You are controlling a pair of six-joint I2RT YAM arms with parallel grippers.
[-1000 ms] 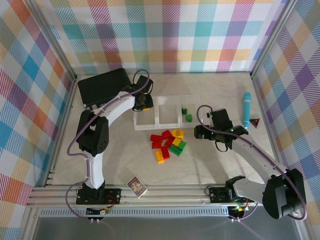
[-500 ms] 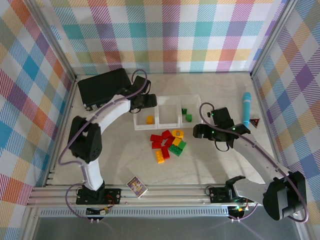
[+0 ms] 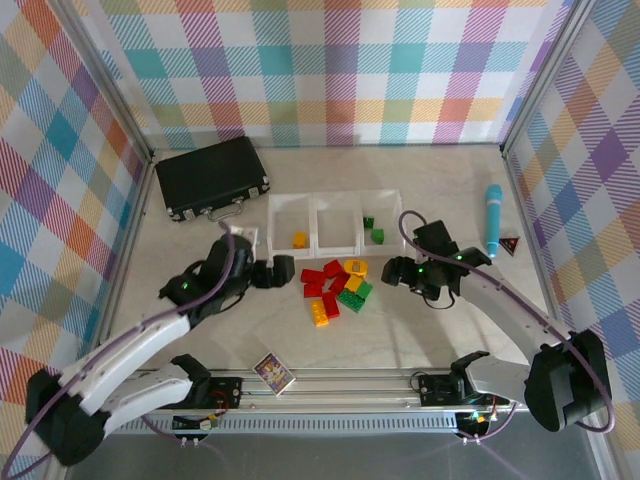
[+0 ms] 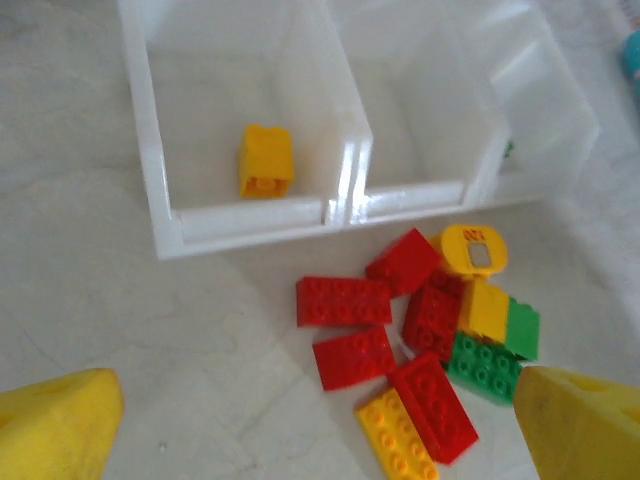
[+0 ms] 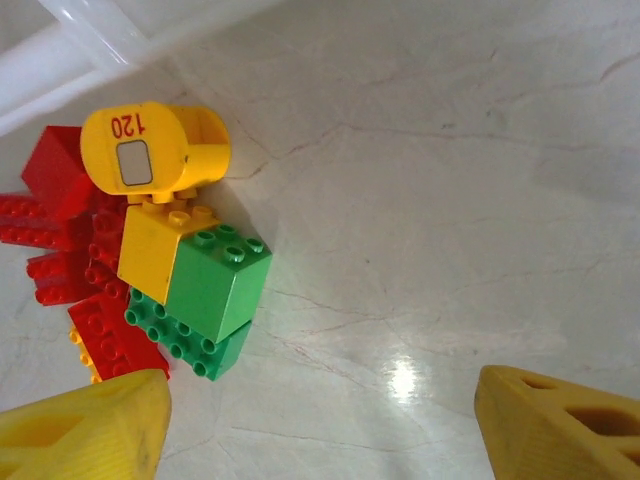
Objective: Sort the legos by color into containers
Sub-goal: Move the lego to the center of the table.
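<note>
The containers [image 3: 335, 225] stand in a row at the table's middle. A yellow brick [image 3: 299, 240] lies in the left tray, also seen in the left wrist view [image 4: 266, 160]. Green bricks [image 3: 372, 230] lie in the right tray. The loose legos [image 3: 335, 285] form a pile just in front: red [image 4: 343, 300], yellow [image 4: 398, 440] and green [image 5: 215, 280]. My left gripper [image 3: 275, 272] hovers left of the pile, open, with nothing between its fingertips [image 4: 55, 430]. My right gripper [image 3: 393, 268] hovers right of the pile, open and empty, fingertips [image 5: 560, 425] wide apart.
A black case [image 3: 212, 178] lies at the back left. A blue pen-like object [image 3: 493, 218] and a small dark triangle [image 3: 511, 245] lie at the right. A picture card [image 3: 273, 374] sits near the front rail. A yellow round piece marked 120 [image 5: 150, 150] tops the pile.
My left gripper opened over the left tray, left the yellow brick there, and drew back toward the near left. My right gripper edged left toward the pile.
</note>
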